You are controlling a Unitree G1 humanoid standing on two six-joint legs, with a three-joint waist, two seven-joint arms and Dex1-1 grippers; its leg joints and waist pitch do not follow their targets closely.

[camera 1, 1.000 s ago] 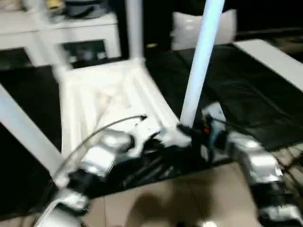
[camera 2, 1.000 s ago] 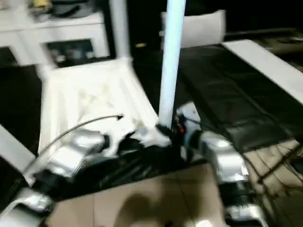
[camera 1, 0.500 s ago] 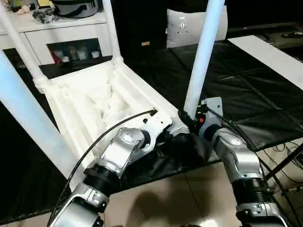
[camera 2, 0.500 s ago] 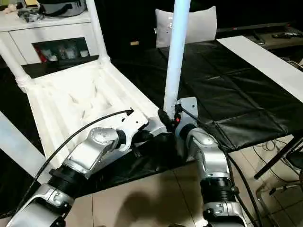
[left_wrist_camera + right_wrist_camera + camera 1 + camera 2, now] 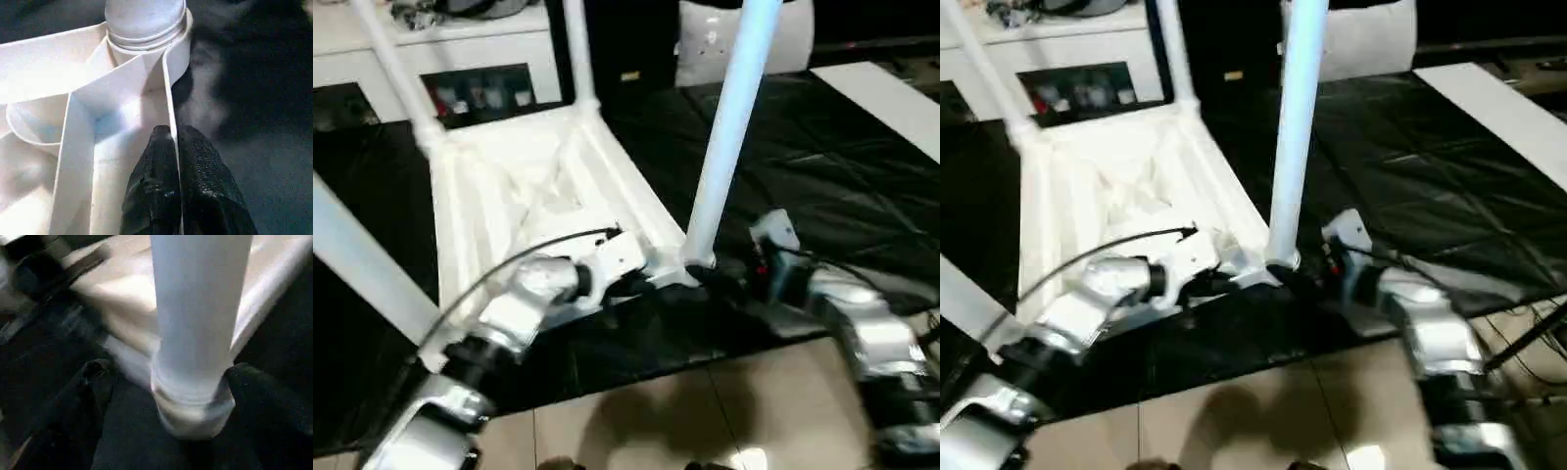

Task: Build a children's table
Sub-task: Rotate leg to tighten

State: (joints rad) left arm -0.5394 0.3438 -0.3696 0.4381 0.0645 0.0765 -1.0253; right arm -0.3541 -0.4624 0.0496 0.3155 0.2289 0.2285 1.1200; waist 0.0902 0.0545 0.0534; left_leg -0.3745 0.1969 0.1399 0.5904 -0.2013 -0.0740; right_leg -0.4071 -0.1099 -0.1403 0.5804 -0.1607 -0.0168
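The children's table lies upside down at centre left of my head view, white ribbed underside up. Its legs stand upright in round corner sockets, the nearest rising past the top edge.

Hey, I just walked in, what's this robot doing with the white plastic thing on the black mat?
It is putting together a children's table, which lies upside down with its ribbed underside up and legs standing in the corner sockets. The left gripper is shut on the thin rim of the top beside the near corner. The right gripper sits at the base of the near leg, its fingers spread wide on either side of it, not clamping it.
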